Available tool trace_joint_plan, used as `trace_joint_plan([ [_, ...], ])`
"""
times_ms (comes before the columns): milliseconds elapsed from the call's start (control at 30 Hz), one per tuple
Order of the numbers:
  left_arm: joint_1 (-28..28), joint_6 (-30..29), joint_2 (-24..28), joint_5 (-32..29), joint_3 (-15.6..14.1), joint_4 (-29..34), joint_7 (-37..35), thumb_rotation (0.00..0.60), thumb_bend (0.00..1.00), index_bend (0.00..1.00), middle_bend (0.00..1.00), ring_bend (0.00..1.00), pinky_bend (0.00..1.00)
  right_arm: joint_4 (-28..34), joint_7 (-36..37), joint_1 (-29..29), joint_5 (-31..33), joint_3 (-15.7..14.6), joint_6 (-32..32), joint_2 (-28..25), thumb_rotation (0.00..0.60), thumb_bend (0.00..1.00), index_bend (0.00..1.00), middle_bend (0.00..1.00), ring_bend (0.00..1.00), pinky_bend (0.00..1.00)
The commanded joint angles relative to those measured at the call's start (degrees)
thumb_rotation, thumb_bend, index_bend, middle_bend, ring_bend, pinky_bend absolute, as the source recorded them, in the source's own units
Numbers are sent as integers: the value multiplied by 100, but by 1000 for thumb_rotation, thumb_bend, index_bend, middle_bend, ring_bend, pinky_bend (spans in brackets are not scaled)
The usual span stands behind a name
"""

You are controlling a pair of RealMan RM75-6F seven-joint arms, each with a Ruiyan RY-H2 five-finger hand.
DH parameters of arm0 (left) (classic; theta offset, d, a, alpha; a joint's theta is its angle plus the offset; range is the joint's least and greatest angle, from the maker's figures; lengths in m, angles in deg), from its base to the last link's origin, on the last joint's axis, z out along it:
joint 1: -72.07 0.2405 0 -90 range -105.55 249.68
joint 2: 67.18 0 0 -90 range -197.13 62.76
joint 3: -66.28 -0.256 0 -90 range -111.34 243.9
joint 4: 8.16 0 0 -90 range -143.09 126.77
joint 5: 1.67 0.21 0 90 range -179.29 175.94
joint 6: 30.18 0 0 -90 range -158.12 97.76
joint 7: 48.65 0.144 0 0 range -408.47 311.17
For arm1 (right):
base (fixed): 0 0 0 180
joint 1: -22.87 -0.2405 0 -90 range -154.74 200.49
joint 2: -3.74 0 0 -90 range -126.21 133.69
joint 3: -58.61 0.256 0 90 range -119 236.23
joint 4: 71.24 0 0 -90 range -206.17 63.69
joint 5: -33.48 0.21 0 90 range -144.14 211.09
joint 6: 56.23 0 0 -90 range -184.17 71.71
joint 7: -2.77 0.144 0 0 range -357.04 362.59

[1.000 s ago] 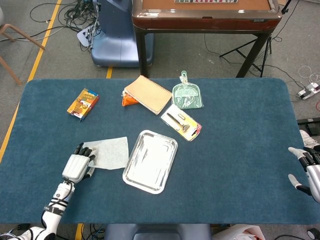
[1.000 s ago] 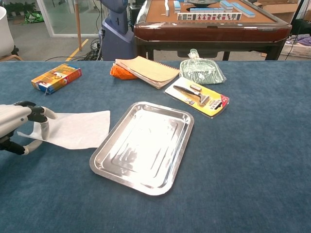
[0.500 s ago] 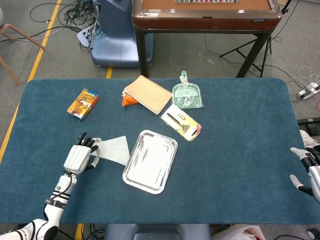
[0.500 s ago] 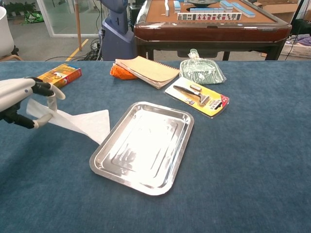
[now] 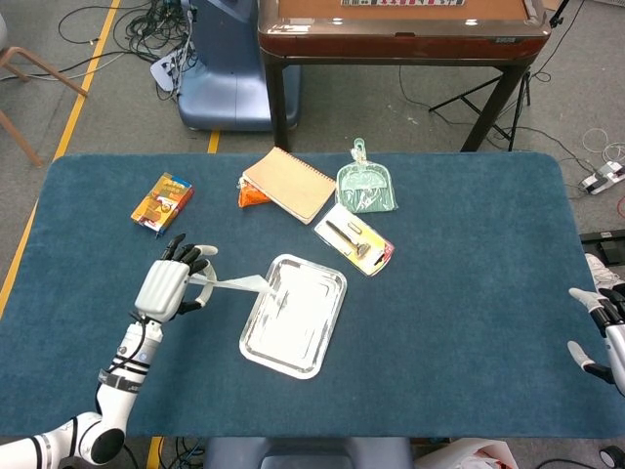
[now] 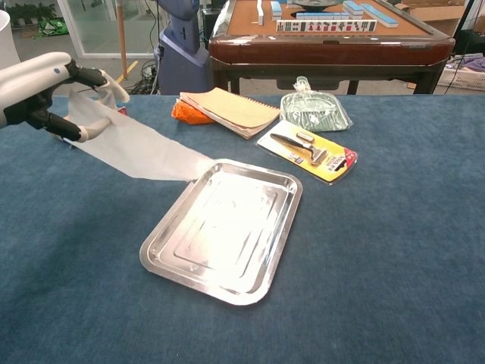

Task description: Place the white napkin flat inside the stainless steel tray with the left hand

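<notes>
My left hand point(image 5: 168, 287) point(image 6: 53, 95) holds the white napkin point(image 5: 232, 284) point(image 6: 132, 148) by one end, lifted above the blue table. The napkin hangs in a slanted strip; its lower end reaches the left rim of the stainless steel tray point(image 5: 252, 344) point(image 6: 163, 258). The tray lies flat in the middle of the table with nothing inside. My right hand point(image 5: 603, 327) shows only at the right edge of the head view, fingers apart, holding nothing.
Behind the tray lie a brown notebook point(image 5: 289, 184) on an orange packet point(image 5: 248, 195), a green dustpan point(image 5: 365, 187) and a packaged tool point(image 5: 354, 239). A small orange box point(image 5: 162, 202) sits at the far left. A wooden table point(image 5: 400, 29) stands beyond.
My left hand has risen and moved toward the tray, lifting the napkin off the table; its free end now hangs at the tray's left rim.
</notes>
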Motion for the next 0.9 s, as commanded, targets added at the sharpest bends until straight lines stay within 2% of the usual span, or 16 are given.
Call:
trace_joint_plan([
  [33, -79, -14, -13, -11, 50, 113, 65, 600, 424, 617, 275, 213, 31, -8, 9, 10, 0, -2, -13, 0, 600, 273, 210, 253, 140, 221],
  [200, -205, -44, -173, -72, 37, 327, 358, 600, 424, 614, 275, 213, 31, -44, 50, 33, 19, -1, -31, 13, 600, 273, 210, 253, 140, 221],
  [367, -308, -75, -495, -36, -162, 424, 807, 600, 424, 613, 275, 213, 31, -73, 79, 47, 12, -11, -38, 25, 600, 273, 210, 253, 140, 221],
  [600, -453, -44, -1001, -136, -391, 422, 1563, 600, 424, 616, 275, 212, 31, -105, 110, 81, 22, -22, -58, 45, 600, 273, 211, 252, 140, 221],
  [900, -519, 2, -1276, -373, -564, 318, 2163, 600, 424, 607, 275, 207, 31, -170, 169, 114, 50, -31, -58, 65, 600, 273, 210, 252, 140, 221],
])
